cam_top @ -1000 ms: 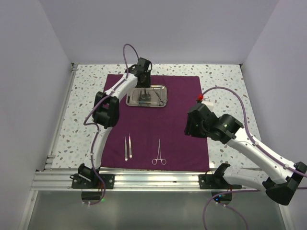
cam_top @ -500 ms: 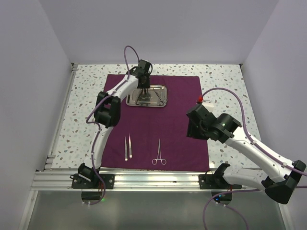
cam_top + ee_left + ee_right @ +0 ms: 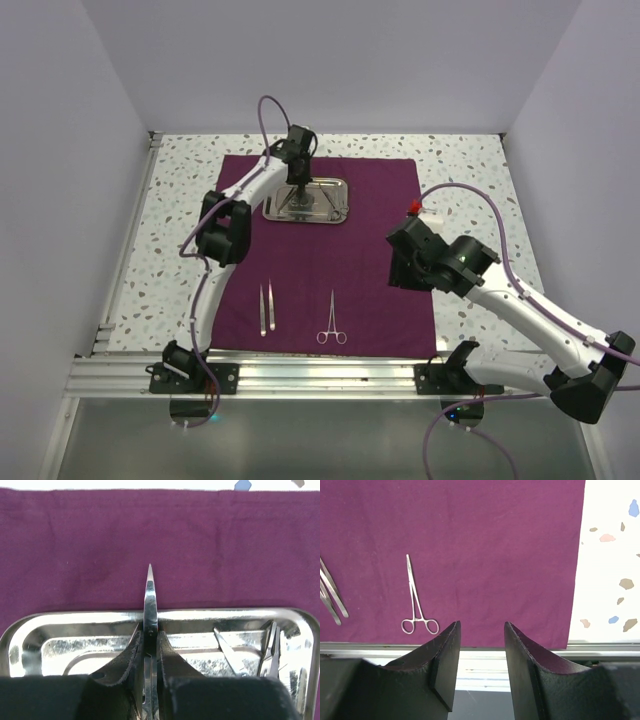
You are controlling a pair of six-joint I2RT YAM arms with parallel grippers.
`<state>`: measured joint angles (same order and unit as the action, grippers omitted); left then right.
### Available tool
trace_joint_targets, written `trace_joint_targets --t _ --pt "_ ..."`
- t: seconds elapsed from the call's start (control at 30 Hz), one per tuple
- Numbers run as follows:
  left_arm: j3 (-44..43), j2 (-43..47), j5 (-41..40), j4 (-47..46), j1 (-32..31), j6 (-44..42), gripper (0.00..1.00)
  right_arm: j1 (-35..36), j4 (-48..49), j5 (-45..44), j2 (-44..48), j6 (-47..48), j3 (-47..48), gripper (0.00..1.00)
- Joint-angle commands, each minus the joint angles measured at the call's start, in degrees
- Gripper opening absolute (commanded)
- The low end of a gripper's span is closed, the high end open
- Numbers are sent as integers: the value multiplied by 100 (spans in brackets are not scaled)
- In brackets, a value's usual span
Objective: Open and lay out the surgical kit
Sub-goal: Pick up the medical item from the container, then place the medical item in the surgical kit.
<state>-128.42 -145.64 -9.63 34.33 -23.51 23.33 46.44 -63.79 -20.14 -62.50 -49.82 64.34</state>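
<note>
Left jaws: the left gripper [image 3: 150,645] is clenched on a slim pointed blade, judged to be the scissors [image 3: 149,595], with a dark finger pressed to each flat side.
Held item, axis: in the left wrist view the blade runs from 6 to 12 o'clock, in line with the fingers. The tip clears them at 12 and reaches over the far rim of the tray [image 3: 65,617].
Held item, height: it cannot be told whether the handles rest on the tray floor, as the fingers hide them.
Tray contents: two more steel pieces [image 3: 231,652] lie at 3 o'clock of the jaws, near but apart.
Tray position: on the cloth [image 3: 380,290], at 12 o'clock of its centre in the top view.
Laid-out row: the tweezers [image 3: 267,308] and forceps [image 3: 332,320] lie at 6 o'clock of the tray, near the cloth's near edge, long axes also 6 to 12.
Coming move, judged: release the blade over the tray. The blade's axis already matches the row.
Nearer arm: the left, which alone reaches the tray.
Left arm pose: stretched far forward, wrist pitched down over the tray.
Right jaws: the right gripper [image 3: 481,630] is released, with nothing between the fingers.
Right arm pose: folded, hovering at 4 o'clock of the tray, well apart from it. In the right wrist view the forceps lie at 10 o'clock of its jaws.
</note>
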Motion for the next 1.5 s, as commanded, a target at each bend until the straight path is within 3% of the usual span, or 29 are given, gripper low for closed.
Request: trace_joint_targets --t 0.0,0.2,0.37,0.4,0.43,0.53,0.7,0.8,1.0,1.27,1.33,1.37,1.47 --pt "229 474 -13 153 74 48 0 -12 199 1 168 34 -52 44" --pt "528 1501 -4 215 48 268 0 -20 542 89 177 156 -176 44" --pt "1528 2442 -82 232 -259 532 0 -29 788 81 -69 254 -114 54" --pt "1800 2836 -170 206 -460 576 0 -29 859 63 -104 271 -88 61" --pt "2403 3049 -223 84 -566 706 0 -38 894 54 -148 280 -79 80" --pt "3730 3857 -198 -214 -988 1110 0 -47 982 10 -324 377 35 98" --pt "5517 4824 -153 -505 -1779 1866 0 -64 1044 10 -570 543 184 98" --pt "6142 5010 -259 -576 -2298 2262 0 -64 1027 19 -614 596 202 98" --pt "6645 4958 -39 -980 -2817 2685 0 -64 930 2 -395 562 -61 98" --pt "6356 4449 338 -1007 -3327 3168 0 -64 640 -95 80 333 -456 98" --pt "6189 4404 374 -850 -3388 3204 18 -64 570 -182 159 315 -509 98" --pt "6128 4378 374 -770 -3423 3195 44 -64 535 -192 220 289 -536 98" --pt "5847 4378 199 -393 -3432 3143 82 -73 447 -297 299 228 -545 98"
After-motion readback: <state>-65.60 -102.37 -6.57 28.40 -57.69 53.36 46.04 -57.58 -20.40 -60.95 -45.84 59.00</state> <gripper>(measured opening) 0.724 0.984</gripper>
